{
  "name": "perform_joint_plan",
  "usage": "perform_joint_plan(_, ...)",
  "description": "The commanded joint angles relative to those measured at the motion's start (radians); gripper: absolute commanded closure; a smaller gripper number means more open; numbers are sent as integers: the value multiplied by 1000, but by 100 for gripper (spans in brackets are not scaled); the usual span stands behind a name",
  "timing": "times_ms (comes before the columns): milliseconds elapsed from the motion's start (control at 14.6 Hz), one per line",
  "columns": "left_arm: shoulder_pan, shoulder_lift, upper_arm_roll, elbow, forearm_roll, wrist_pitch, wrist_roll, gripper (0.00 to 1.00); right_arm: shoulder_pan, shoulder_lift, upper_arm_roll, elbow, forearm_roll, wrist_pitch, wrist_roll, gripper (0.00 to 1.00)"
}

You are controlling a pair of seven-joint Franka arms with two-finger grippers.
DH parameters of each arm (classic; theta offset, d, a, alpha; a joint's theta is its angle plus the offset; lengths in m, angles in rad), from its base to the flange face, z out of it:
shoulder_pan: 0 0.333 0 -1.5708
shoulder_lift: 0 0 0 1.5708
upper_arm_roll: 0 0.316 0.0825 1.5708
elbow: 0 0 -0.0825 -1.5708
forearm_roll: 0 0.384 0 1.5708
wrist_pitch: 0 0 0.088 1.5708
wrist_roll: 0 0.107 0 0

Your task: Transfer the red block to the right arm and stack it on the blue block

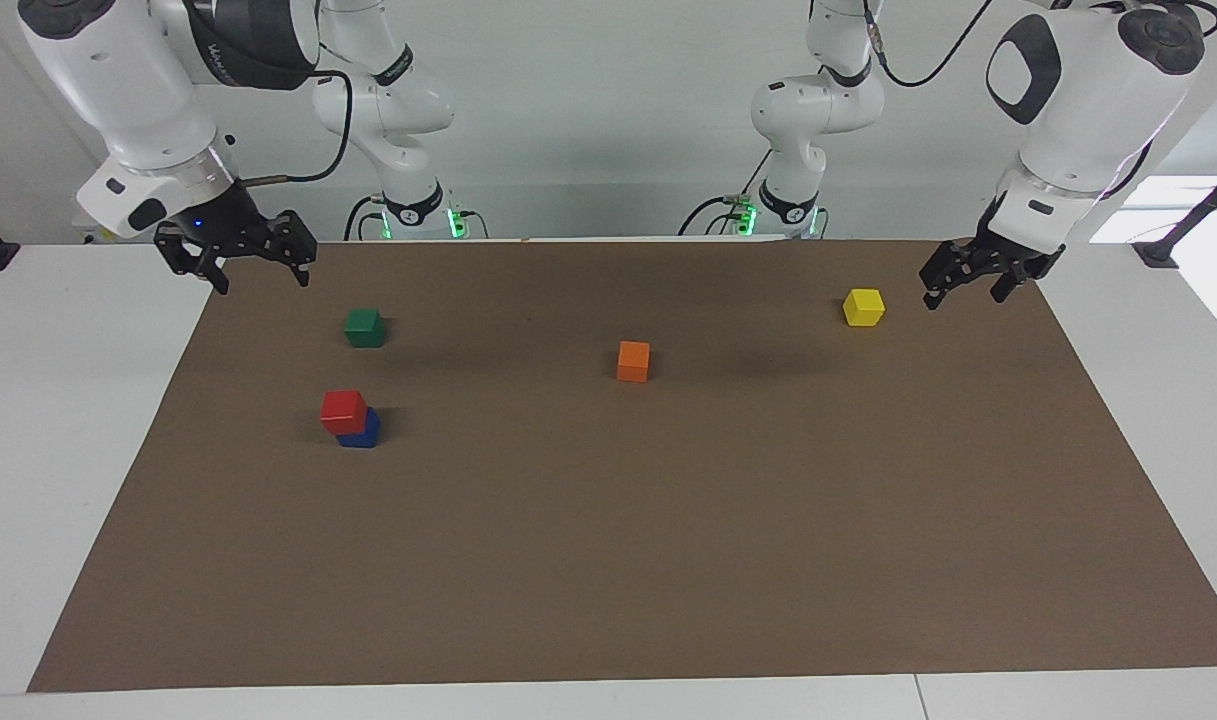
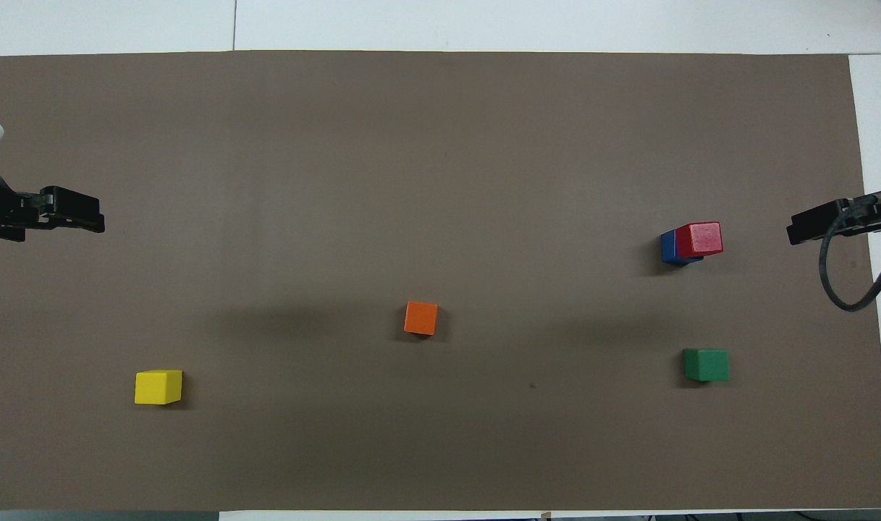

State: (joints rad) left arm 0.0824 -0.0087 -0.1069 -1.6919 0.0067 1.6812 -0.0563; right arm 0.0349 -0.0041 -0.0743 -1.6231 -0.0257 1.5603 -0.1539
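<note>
Stack in place, both arms clear. The small bright red cube (image 1: 343, 410) sits on the small deep blue cube (image 1: 362, 430) at the left of centre in the facing view (right of centre in the overhead view), on the brown paper mat (image 1: 608, 560); the red cube overhangs slightly, its edges not flush with those of the blue one. The right gripper (image 1: 258, 262), black with a blue wrist light, hangs at the upper left of the facing view over the mat's corner, fingers spread and empty. The left gripper (image 1: 968, 280) hangs at the upper right, next to the yellow cube (image 1: 863, 307), fingers likewise apart and holding nothing. A green cube (image 1: 365, 327) lies above the stack in the facing view; an orange cube (image 1: 633, 361) lies at mid-frame. Judged from this arrangement, the task appears complete; good practice now is to keep both arms high and well away from the offset stack, since a nudge could tip the upper cube.
</note>
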Motion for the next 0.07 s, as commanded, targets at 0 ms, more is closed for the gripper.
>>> perform_joint_plan(0, -9, -8, 9, 5, 7, -18, 4, 0, 2, -11, -2, -9, -5, 9, 11, 0)
